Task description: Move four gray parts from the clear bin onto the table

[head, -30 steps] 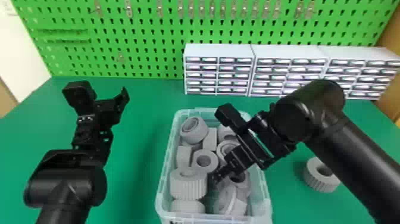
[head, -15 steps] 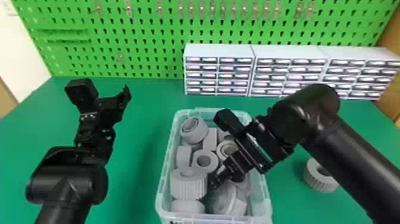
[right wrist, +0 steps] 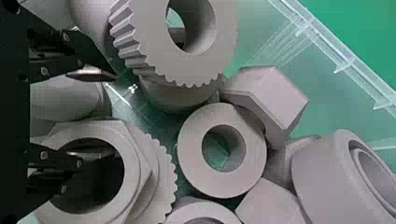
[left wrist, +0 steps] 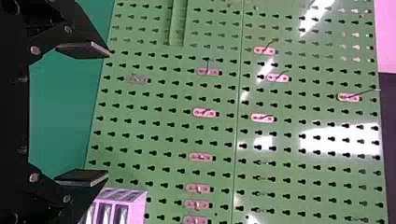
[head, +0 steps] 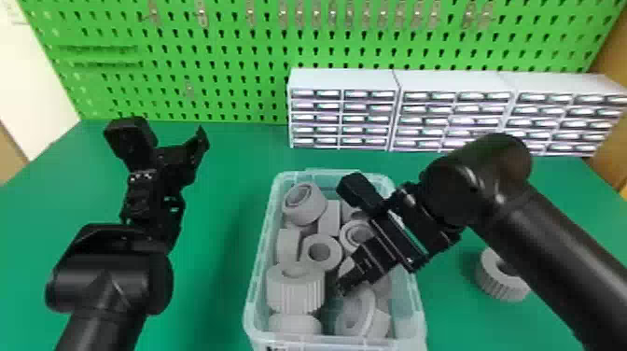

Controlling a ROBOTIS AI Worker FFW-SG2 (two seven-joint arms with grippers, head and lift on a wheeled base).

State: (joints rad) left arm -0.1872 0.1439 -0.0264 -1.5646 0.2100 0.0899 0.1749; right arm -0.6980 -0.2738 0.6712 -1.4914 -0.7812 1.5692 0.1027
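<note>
Over the green table's (head: 224, 205) left side, left gripper (head: 175, 156) stands wide open, empty. Next, gray parts (head: 322, 252) occupy the clear bin (head: 255, 284); right gripper (head: 343, 284) sits among them, partly open, gripping none. Rightmost, one ribbed gray ring (head: 498, 284) rests on the table.

Green table (head: 219, 242), clear bin (head: 255, 294) standing at the fingers of the right gripper (head: 344, 285), ribbed gray ring (head: 499, 285) lying to the right of those fingers, white drawer units (head: 343, 109) side by side beyond them.
</note>
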